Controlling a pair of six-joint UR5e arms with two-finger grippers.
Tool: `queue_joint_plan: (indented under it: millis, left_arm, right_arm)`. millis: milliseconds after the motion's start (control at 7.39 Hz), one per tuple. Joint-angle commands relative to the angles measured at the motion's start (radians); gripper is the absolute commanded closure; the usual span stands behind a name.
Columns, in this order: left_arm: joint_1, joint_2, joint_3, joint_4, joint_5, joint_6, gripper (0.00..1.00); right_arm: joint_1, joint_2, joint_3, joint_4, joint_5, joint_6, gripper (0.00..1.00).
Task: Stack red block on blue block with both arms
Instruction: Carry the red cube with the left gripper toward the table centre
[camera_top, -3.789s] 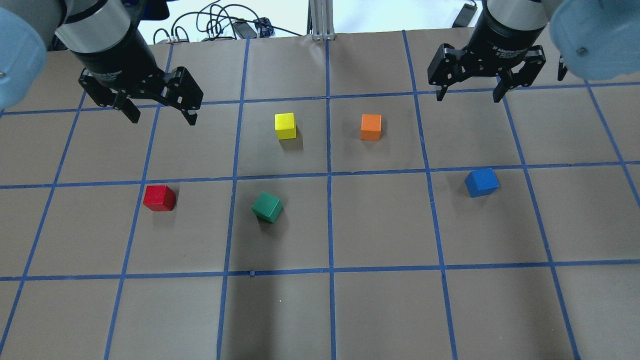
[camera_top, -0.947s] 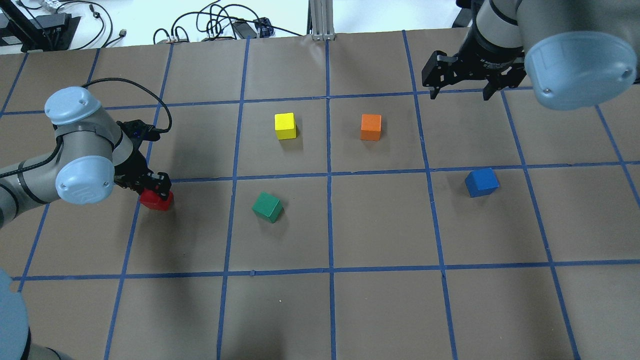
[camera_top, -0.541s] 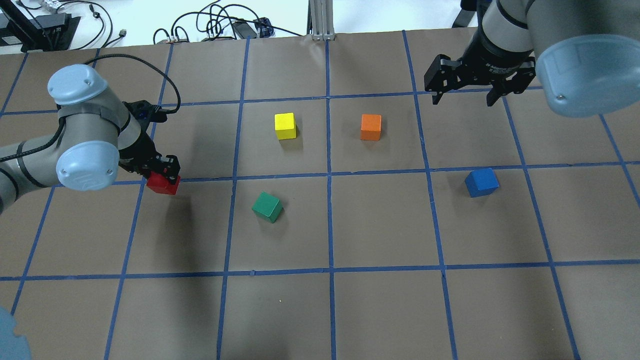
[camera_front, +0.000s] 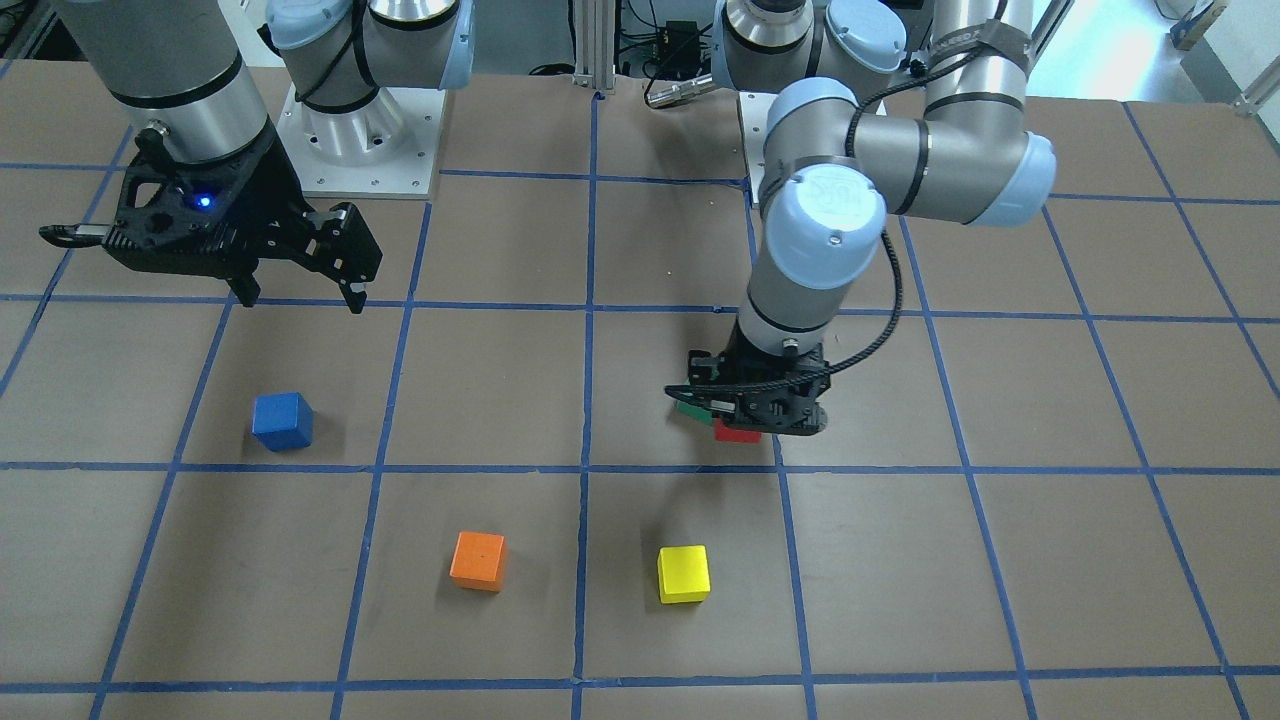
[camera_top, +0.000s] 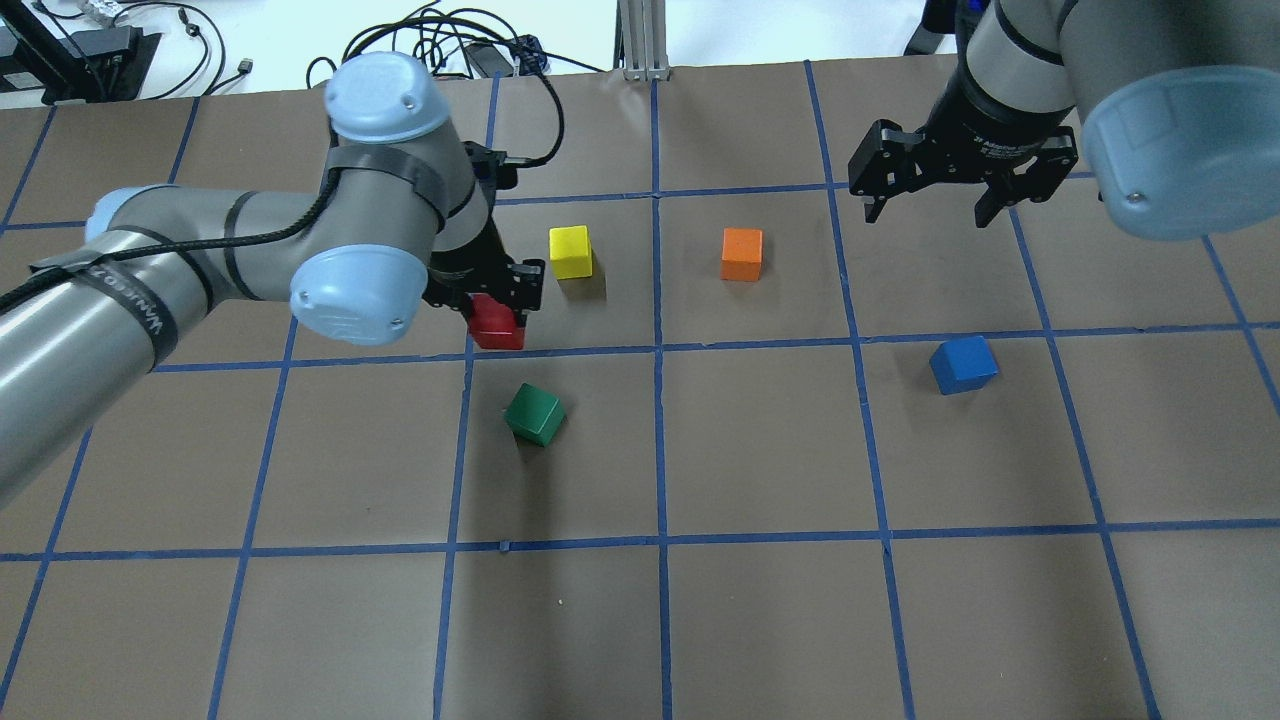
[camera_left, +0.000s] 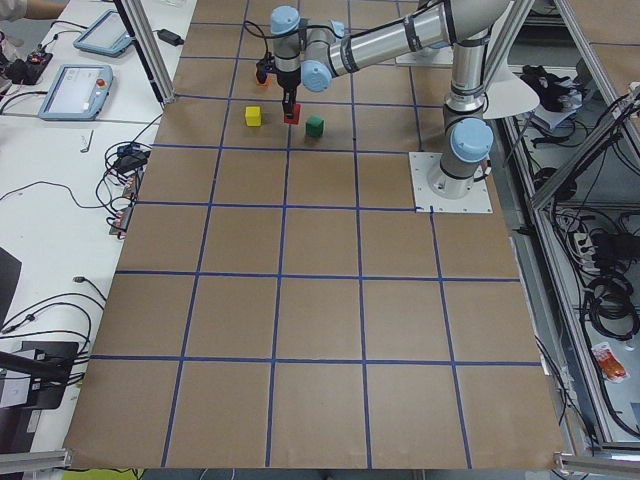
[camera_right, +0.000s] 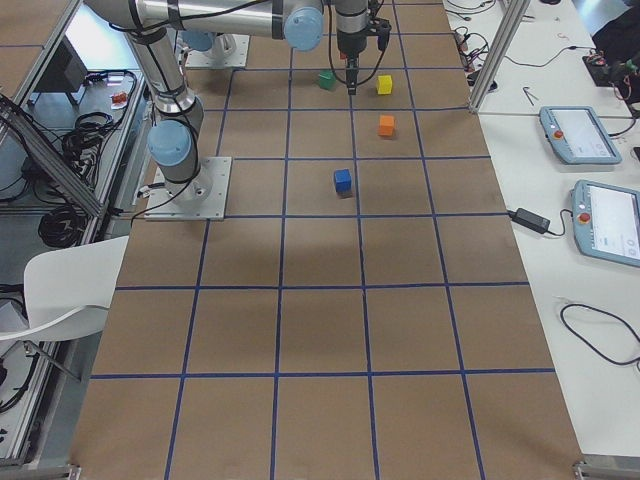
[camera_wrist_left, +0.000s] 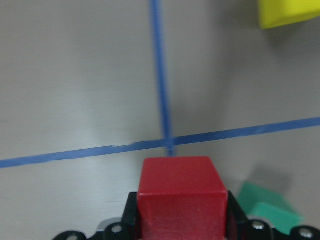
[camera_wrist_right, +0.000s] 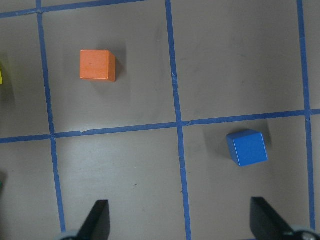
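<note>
Entry: the black two-finger left gripper (camera_top: 497, 310) has its fingers clamped on the small matte red cube (camera_top: 499, 332). In the wrist view the cube sits square between them. We judge it lifted clear of the brown papered desk (camera_top: 760, 620).

We take the small matte blue cube (camera_top: 963, 364) as reference. It rests alone on the desk, its faces turned a little off the tape grid.

- Red cube: well apart from it, toward the robot's left, across more than one grid square.
- Small green cube (camera_top: 535, 413): also well to its left, near the red cube.
- Black right gripper (camera_top: 928, 212): hangs near it, far closer than the left gripper, with fingers spread wide and empty.

We judge that the coming move turns on that sideways gap, so the carry runs toward the robot's right. A cube has no long axis. Only the blue cube's slight turn should matter for seating.
</note>
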Motion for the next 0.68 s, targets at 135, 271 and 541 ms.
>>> queue_joint_plan:
  millis: [135, 271, 541]
  left_arm:
    - [-0.175, -0.08, 0.024, 0.091, -0.083, -0.242, 1.0]
    - [-0.198, -0.103, 0.022, 0.092, -0.077, -0.247, 1.0]
    - [-0.211, -0.169, 0.013, 0.128, -0.045, -0.247, 0.99]
  right_arm:
    - [-0.003, -0.047, 0.0, 0.091, -0.005, -0.004, 0.0]
    - [-0.003, -0.044, 0.004, 0.085, -0.003, -0.004, 0.0]
    - [-0.007, -0.042, 0.007, 0.087, -0.009, 0.005, 0.0]
